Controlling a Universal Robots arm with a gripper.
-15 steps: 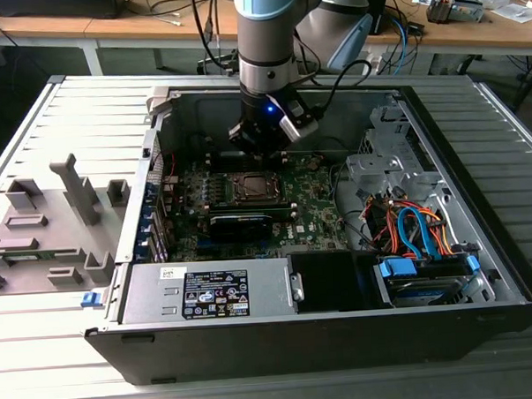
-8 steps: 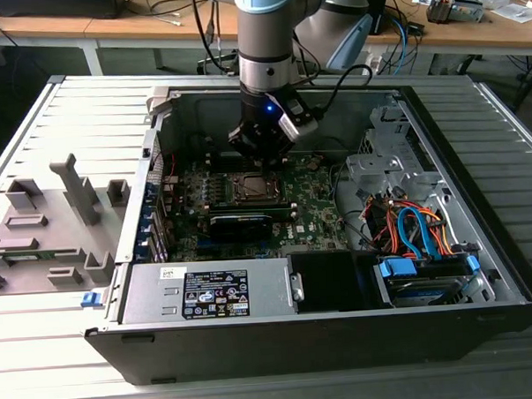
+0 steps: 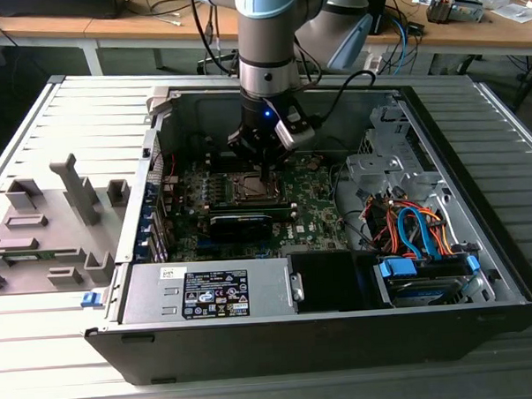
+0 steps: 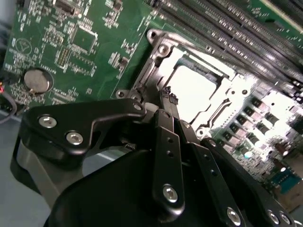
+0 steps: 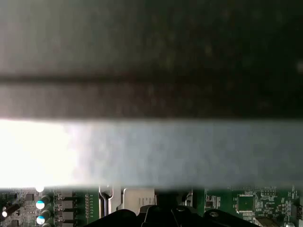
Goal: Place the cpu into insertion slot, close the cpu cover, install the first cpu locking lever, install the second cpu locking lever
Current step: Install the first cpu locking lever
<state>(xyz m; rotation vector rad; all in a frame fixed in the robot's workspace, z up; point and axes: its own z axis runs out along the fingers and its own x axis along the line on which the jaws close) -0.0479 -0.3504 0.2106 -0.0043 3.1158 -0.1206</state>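
Note:
Inside the open computer case, my gripper (image 3: 266, 169) hangs low over the insertion slot (image 3: 255, 188) on the green motherboard (image 3: 315, 215). In the second wrist view the cpu (image 4: 193, 89) lies in the slot as a bright silvery square. The cpu cover (image 4: 226, 94) lies flat around it as a metal frame. My gripper (image 4: 169, 97) is shut, with the two black fingers pressed together. Their tips sit at the frame's edge beside a thin lever rod (image 4: 140, 78). I cannot tell whether they pinch anything. The first wrist view catches the socket (image 5: 137, 198) beyond the gripper body.
A black heatsink bar (image 3: 240, 223) lies just in front of the socket, and memory slots (image 4: 227, 23) run beside it. A power supply (image 3: 208, 290), a drive (image 3: 424, 276) and coloured cables (image 3: 409, 229) fill the case's near side. A grey fixture plate (image 3: 46, 227) stands outside.

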